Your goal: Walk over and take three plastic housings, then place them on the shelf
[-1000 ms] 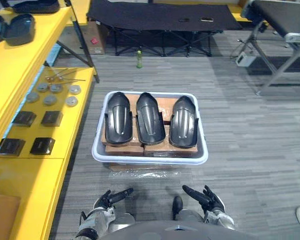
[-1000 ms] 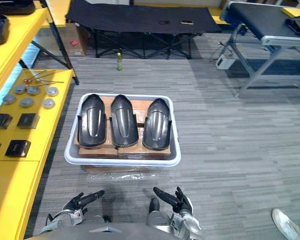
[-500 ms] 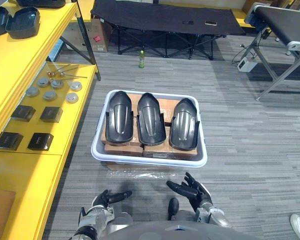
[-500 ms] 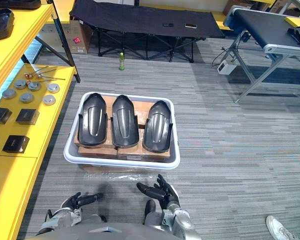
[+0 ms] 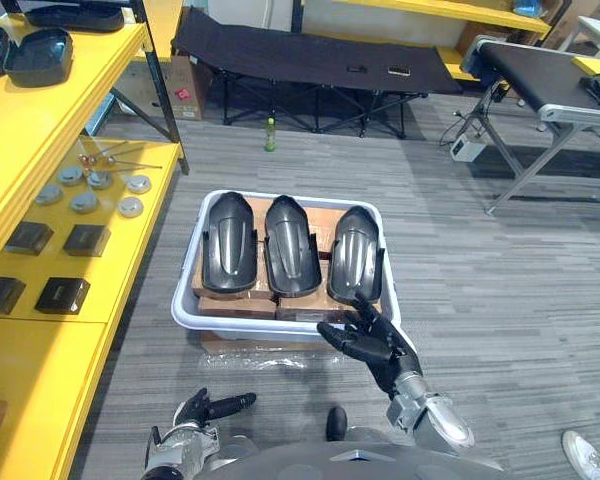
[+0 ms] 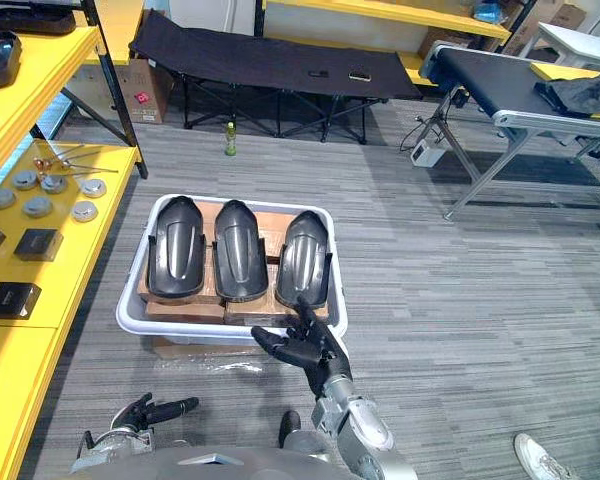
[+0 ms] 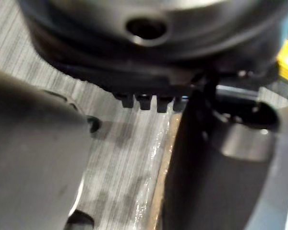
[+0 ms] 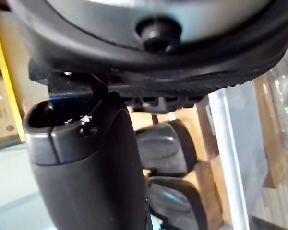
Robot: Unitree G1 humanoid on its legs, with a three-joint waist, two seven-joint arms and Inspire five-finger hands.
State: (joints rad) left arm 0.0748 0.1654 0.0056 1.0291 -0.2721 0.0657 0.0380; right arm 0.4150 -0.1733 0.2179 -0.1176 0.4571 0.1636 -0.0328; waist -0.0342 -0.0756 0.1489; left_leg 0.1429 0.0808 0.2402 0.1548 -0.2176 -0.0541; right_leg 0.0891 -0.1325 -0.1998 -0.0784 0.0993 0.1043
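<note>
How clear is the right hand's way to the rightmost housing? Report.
Probably clear, yes: the open right hand is at the near tub rim, just before the rightmost housing, which lies uncovered.

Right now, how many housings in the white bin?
3, side by side on cardboard boxes in the white bin: left housing, middle housing, right housing, its near end by the open right robot hand. Any beneath the boxes would be hidden.

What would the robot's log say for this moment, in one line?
right hand: open, over near rim of white bin | left hand: open, low, idle | plastic housings: all three in bin, none held
</note>
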